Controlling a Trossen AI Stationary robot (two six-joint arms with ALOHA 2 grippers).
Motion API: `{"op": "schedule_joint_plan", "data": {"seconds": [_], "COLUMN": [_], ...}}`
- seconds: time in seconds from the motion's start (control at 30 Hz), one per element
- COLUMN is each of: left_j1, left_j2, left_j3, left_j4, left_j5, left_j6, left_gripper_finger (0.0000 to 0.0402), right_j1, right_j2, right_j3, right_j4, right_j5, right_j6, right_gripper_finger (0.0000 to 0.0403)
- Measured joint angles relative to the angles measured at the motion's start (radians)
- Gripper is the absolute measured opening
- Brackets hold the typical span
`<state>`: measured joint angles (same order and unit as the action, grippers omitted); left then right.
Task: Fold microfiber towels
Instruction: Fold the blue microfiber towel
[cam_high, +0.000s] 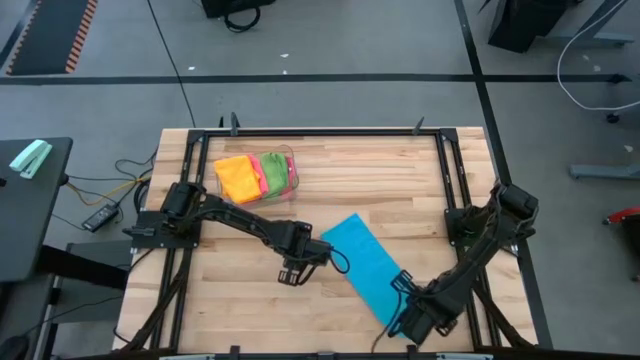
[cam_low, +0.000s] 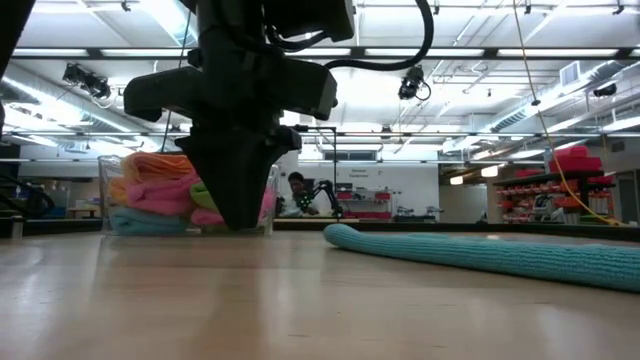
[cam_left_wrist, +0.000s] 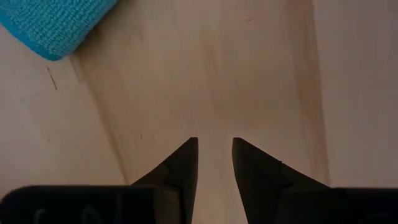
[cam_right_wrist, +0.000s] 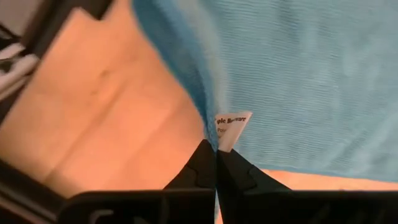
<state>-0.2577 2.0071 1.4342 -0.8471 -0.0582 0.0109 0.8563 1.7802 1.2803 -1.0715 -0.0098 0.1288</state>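
While the blue towel lies flat on the surface, the right gripper pinches its near corner, apparently to fold it; the left gripper waits beside it, narrowly parted and empty.

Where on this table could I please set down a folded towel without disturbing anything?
Bare wood lies right of the bin along the far edge, and in the near-left corner before the left pincer. It is crowded in the middle and near right: the blue towel runs diagonally there, its near corner pinched by the right pincer.
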Motion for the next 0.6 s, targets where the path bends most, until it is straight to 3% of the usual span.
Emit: {"op": "schedule_joint_plan", "data": {"seconds": [0.6], "left_j1": [0.000], "left_j2": [0.000], "left_j3": [0.000], "left_j4": [-0.014], "left_j5": [0.000], "left_j6": [0.000], "left_gripper_finger": [0.0107], "right_j1": [-0.213], "right_j2": [0.000], "right_j3": [-0.071], "right_j4": [0.051], "right_j5": [0.106], "right_j6": [0.030], "right_gripper_finger": [0.0000]}}
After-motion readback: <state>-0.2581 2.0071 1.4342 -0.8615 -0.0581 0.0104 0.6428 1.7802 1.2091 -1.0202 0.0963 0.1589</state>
